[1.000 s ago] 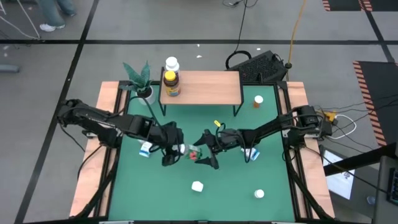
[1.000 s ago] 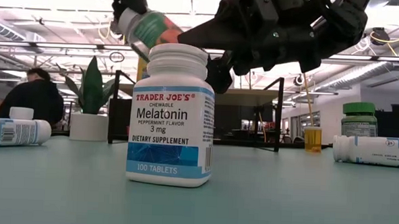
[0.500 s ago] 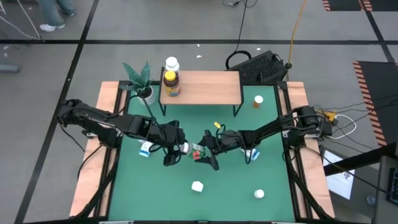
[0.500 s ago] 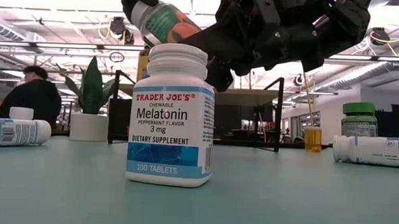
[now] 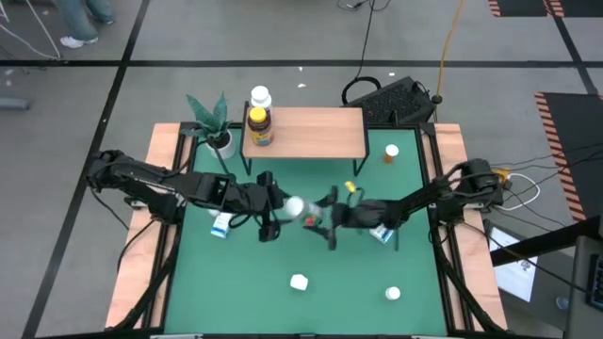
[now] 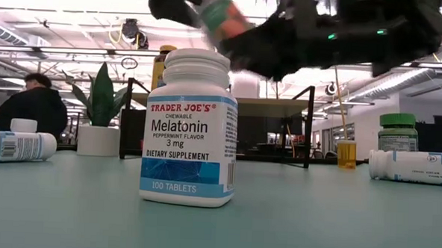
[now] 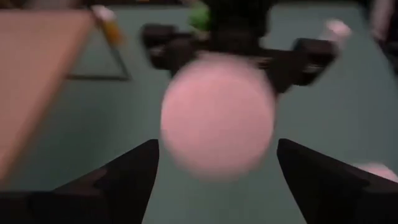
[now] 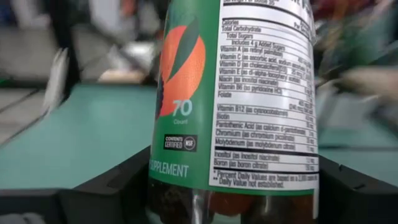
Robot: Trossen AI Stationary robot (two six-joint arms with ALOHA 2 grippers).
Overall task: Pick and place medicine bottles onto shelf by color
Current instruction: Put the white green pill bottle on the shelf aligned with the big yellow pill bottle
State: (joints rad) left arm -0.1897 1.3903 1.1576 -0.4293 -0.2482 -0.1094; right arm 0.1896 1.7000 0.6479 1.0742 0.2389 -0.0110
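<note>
A green medicine bottle [image 5: 309, 214] with a white cap [image 7: 217, 121] hangs above the table's middle. My right gripper [image 5: 327, 220] is shut on it, and its label [image 8: 239, 93] fills the right wrist view. My left gripper [image 7: 217, 146] stands open at the cap end, one finger on each side of the cap with a gap between. The shelf [image 5: 311, 134] stands at the far side on thin black legs, with an amber bottle [image 5: 259, 125] upright on its left end. My right gripper pinches the green bottle's clear lower end [image 8: 186, 205] between its two fingers [image 8: 112, 186], one on each side. The fingers come about level from the table's right. The bottle is lifted clear and sticks out beyond them, its cap slanting up toward the left gripper.
On the table are white-and-blue bottles lying down [image 5: 220, 224] [image 5: 382, 233], white-capped ones near the front [image 5: 299, 281] [image 5: 392, 294], an orange one [image 5: 391, 153] right of the shelf, and a potted plant [image 5: 215, 118]. A white bottle [image 5: 260, 96] stands on the shelf.
The green bottle has passed from my left gripper to my right one. It has risen a little and gone toward the table's far edge, cap tipped higher. My left gripper has let go of the cap end and tipped upward. My right gripper has turned and drawn toward the right.
</note>
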